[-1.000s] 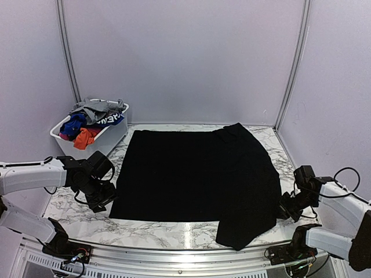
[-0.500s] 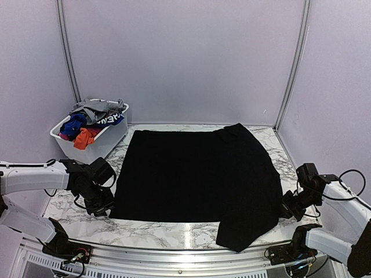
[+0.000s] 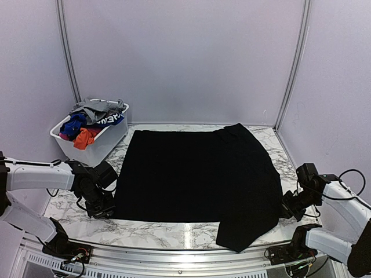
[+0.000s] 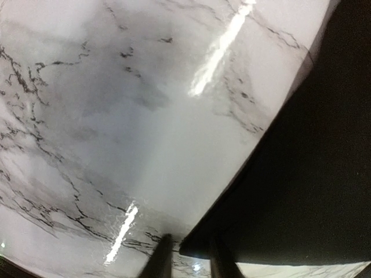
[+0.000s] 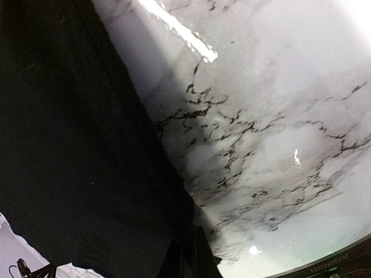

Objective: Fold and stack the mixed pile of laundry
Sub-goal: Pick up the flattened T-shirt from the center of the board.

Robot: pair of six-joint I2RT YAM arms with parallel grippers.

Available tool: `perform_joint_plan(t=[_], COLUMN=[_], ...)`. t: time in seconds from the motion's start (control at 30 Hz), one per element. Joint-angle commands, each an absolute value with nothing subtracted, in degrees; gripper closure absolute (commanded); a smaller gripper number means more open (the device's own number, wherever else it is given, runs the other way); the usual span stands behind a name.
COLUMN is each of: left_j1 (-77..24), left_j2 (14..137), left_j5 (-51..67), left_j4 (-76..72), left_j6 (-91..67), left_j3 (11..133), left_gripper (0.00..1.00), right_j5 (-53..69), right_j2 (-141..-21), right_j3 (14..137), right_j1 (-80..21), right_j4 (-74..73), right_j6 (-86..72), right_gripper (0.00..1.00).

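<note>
A large black garment (image 3: 191, 174) lies spread flat on the marble table, with its near-right part folded over and hanging toward the front edge. My left gripper (image 3: 106, 209) is low at the garment's near-left corner. In the left wrist view the gripper (image 4: 191, 258) is closing, and the corner of the black cloth (image 4: 313, 174) lies between its fingers. My right gripper (image 3: 286, 208) is at the garment's right edge. In the right wrist view its fingers (image 5: 188, 260) are shut on the black cloth's edge (image 5: 69, 145). The rest of the laundry pile (image 3: 93, 119), with grey, blue and orange-red pieces, sits in the basket.
The white plastic basket (image 3: 101, 145) stands at the back left corner of the table. Lilac walls close in the back and sides. Bare marble (image 3: 174, 231) shows along the front edge, and there are bare strips left and right of the black garment.
My left gripper has moved nearer and lower, to the garment's near-left corner. My right gripper shifted slightly right, then held still. The garment has not visibly moved.
</note>
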State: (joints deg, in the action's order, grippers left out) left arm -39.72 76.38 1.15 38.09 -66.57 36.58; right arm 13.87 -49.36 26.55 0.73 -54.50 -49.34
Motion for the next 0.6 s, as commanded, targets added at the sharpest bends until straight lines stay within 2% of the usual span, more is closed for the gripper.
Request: perform_joint_plan(t=[0.0, 0.03, 0.07, 0.33, 0.57], left_j1=[-40.08, -40.08, -40.08, -39.99, -38.49], left_j2=[77.00, 76.31, 75.48, 70.48, 72.27], left_j5=[0.31, 0.31, 0.64, 3.14, 1.63], left_j4=[39.41, 39.46, 39.53, 43.27, 46.13], left_j6=[-66.59, -66.96, -67.19, -68.14, -66.77], left_j3=[36.30, 36.04, 35.93, 38.50, 45.94], left_gripper=[0.92, 0.98, 1.00, 1.00, 1.00], right_j5=[12.52, 12.40, 12.39, 13.15, 14.50], right_j2=[-49.04, -48.87, -48.76, -47.03, -48.70], right_j3=[28.66, 28.87, 29.25, 32.74, 35.83], right_j1=[0.18, 0.18, 0.18, 0.18, 0.18], right_j4=[-56.24, -56.58, -56.86, -59.61, -58.84], right_j6=[-49.82, -49.83, -49.86, -50.72, -52.75], right_gripper=[1.00, 1.00, 1.00, 1.00, 1.00])
